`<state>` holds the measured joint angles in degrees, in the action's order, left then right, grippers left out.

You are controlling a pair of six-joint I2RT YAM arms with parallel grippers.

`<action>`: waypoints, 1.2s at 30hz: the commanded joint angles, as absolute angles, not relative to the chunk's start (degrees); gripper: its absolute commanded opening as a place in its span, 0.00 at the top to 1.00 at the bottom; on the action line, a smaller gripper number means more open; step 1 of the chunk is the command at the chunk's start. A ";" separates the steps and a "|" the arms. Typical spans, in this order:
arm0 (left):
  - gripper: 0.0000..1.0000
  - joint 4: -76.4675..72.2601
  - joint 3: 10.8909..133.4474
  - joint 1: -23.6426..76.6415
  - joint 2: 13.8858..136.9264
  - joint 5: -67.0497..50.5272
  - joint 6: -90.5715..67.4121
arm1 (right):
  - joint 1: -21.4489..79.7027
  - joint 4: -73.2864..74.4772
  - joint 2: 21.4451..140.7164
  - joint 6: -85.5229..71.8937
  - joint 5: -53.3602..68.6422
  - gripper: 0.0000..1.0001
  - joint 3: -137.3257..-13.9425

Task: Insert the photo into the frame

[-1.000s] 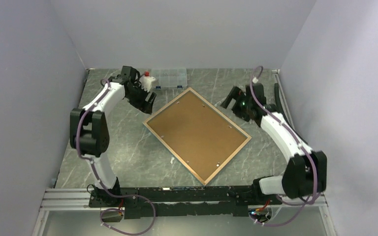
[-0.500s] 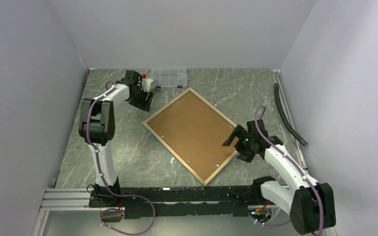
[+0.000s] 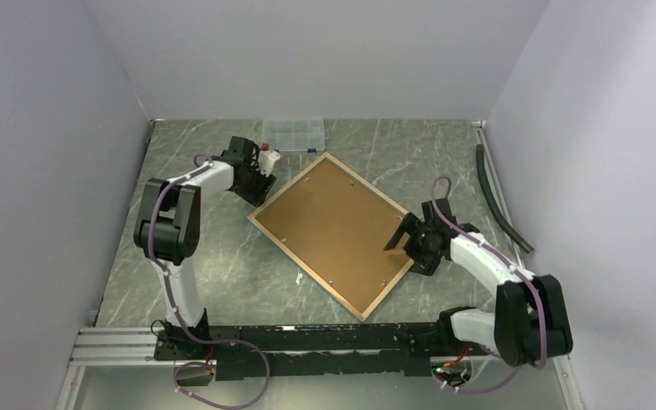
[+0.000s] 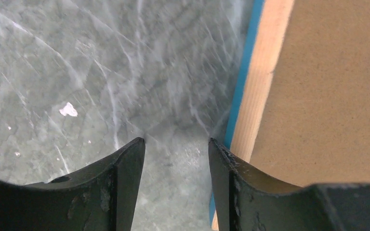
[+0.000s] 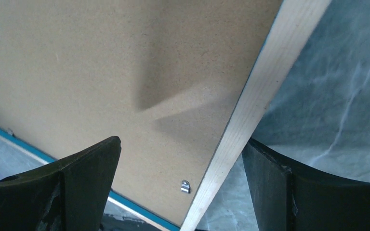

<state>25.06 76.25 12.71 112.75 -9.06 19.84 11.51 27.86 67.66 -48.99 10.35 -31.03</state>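
Observation:
The frame (image 3: 304, 266) lies face down in the middle of the table, its wood rim up, with the brown backing board (image 3: 333, 231) in it. The photo is hidden. My left gripper (image 3: 257, 184) is open and empty, low at the frame's left corner. In the left wrist view the left gripper (image 4: 176, 142) is over bare table, with the blue-edged rim (image 4: 265, 72) by the right finger. My right gripper (image 3: 404, 240) is open at the frame's right edge. In the right wrist view the right gripper (image 5: 180, 144) straddles the rim (image 5: 265, 86) without gripping it; a small metal tab (image 5: 185, 186) shows on the board.
A clear compartment box (image 3: 293, 132) stands at the back, just behind my left gripper. A black hose (image 3: 497, 198) lies along the right wall. A small white scrap (image 3: 297, 278) lies left of the frame.
My right arm has swung from the back right down to the frame's right edge. My left gripper has come down at the frame's left corner.

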 commanded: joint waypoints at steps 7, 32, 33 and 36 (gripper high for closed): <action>0.46 37.15 60.68 17.55 99.93 -14.42 32.02 | 9.74 22.71 77.71 -41.25 8.54 0.00 -43.44; 0.31 52.27 57.93 18.31 84.78 -21.90 36.59 | 7.03 26.89 91.04 -36.84 1.72 0.00 -61.68; 0.31 53.12 59.46 15.43 84.85 -23.05 36.83 | 7.03 27.08 89.60 -37.11 0.78 0.00 -61.32; 0.30 52.10 62.89 9.40 85.80 -24.71 34.39 | 7.52 26.00 84.25 -38.83 0.17 0.01 -59.52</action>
